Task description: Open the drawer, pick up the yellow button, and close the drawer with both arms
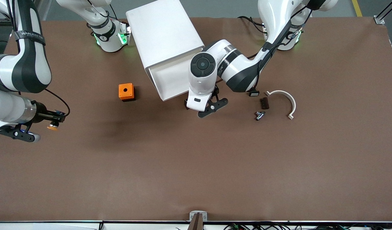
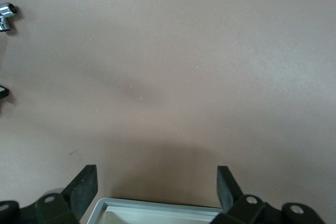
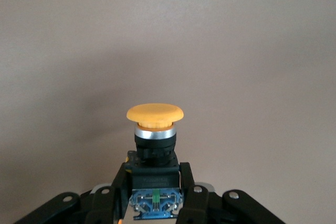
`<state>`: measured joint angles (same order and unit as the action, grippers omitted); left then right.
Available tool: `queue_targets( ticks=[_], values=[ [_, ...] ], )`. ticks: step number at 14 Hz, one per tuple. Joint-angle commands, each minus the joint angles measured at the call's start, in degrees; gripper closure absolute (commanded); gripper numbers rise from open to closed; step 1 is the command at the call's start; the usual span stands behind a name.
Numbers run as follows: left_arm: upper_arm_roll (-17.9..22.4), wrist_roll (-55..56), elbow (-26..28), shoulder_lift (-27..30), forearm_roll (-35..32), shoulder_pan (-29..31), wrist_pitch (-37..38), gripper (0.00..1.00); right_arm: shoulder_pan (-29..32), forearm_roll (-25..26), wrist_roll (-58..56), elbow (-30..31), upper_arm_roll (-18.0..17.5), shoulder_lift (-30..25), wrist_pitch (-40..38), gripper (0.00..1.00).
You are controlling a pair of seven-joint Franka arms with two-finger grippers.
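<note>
Pinching the button [image 3: 154, 129] over the bench [image 1: 196, 166], the right tool [image 3: 155, 182] is moving while the spread left tool [image 2: 157, 187] is facing the open drawer [image 1: 173, 80], needing a push to close.

We see even, soft overhead light — no glare on the brown table [image 1: 196, 166]. Below the left gripper's [image 2: 157, 184] spread jaws lies a diffuse shadow. The button [image 3: 154, 129] between the right gripper's [image 3: 154, 190] jaws is crisp — its backdrop blurs.
</note>
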<state>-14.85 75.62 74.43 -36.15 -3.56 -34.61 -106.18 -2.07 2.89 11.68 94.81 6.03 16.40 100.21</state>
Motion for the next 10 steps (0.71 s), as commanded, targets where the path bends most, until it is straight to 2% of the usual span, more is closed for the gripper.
queue_targets(
  ticks=[1, 6, 10],
  values=[
    [-0.18, 0.76, 1.33, 1.43, -1.45, -1.25, 0.18, 0.00, 4.25, 1.24, -6.03, 4.85, -1.10, -0.84, 6.12, 0.99],
    [-2.28, 1.02, 1.33, 1.00, -0.57, -1.34, 0.18, 0.00, 9.53, 1.24, -15.35, 9.77, -1.10, 0.21, 17.72, 0.99],
    [-2.81, 1.29, 1.51, 0.82, 0.13, -2.21, 0.44, 0.00, 12.09, 1.24, -19.41, 10.57, -1.19, 3.72, 23.79, 0.99]
  ],
)
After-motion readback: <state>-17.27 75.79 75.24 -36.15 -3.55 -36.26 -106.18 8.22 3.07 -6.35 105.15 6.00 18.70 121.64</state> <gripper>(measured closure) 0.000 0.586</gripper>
